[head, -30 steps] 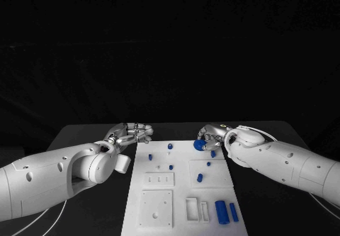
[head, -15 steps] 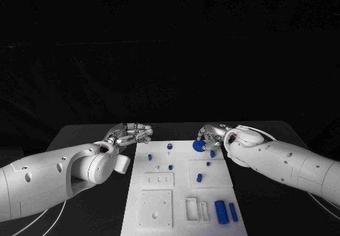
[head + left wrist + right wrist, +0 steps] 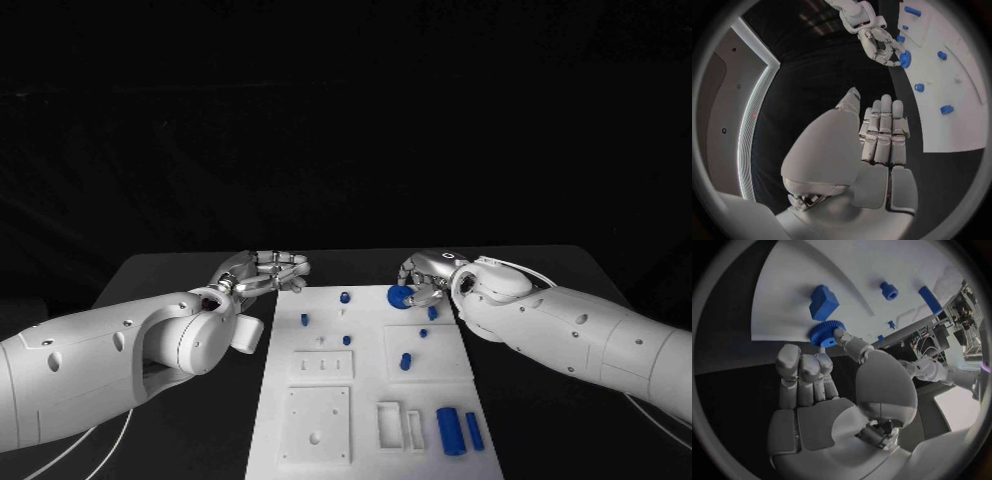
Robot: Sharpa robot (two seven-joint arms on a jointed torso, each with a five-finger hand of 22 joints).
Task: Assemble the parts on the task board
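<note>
A round blue toothed gear [image 3: 400, 296] is pinched by the right robot hand [image 3: 423, 277] at the far edge of the white task board [image 3: 320, 440], at about one o'clock. The left robot hand [image 3: 268, 272] is held over the black tabletop [image 3: 173, 275] at eleven o'clock, fingers together, holding nothing.

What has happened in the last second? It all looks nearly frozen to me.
The right hand, holding the round blue gear, has edged slightly toward the left along the far end of the task board. The left hand stayed where it was, holding nothing, and the other blue parts lie as before.
</note>
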